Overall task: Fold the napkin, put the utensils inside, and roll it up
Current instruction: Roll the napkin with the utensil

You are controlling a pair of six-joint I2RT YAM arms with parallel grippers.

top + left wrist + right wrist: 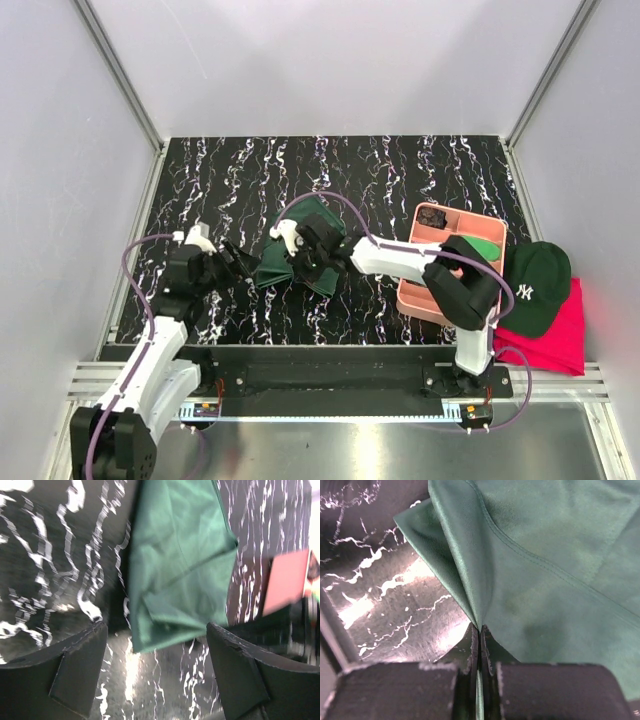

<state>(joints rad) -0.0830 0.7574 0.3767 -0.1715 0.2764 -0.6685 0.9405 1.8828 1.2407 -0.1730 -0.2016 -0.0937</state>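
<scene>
Napkin (271, 272) pinched by right hand (479, 632), long axis far-right to near-left

Forest-green napkin (272, 272), black table (400, 170) (white marble veining), pink tray (458, 214), red cloth (560, 340).

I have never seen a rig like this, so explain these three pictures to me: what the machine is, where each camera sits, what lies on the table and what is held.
This is a pair of robot arms bolted at the near edge of a table, each ending in a two-finger gripper. The wide picture looks down from above and behind them. The other two come from cameras on the wrists.

On the black marbled table lie a bunched dark green napkin, a pink tray, a dark green cap and a red cloth.

The right gripper is shut, pinching a fold of the napkin. The left gripper is open near the napkin's edge and holds nothing.
</scene>
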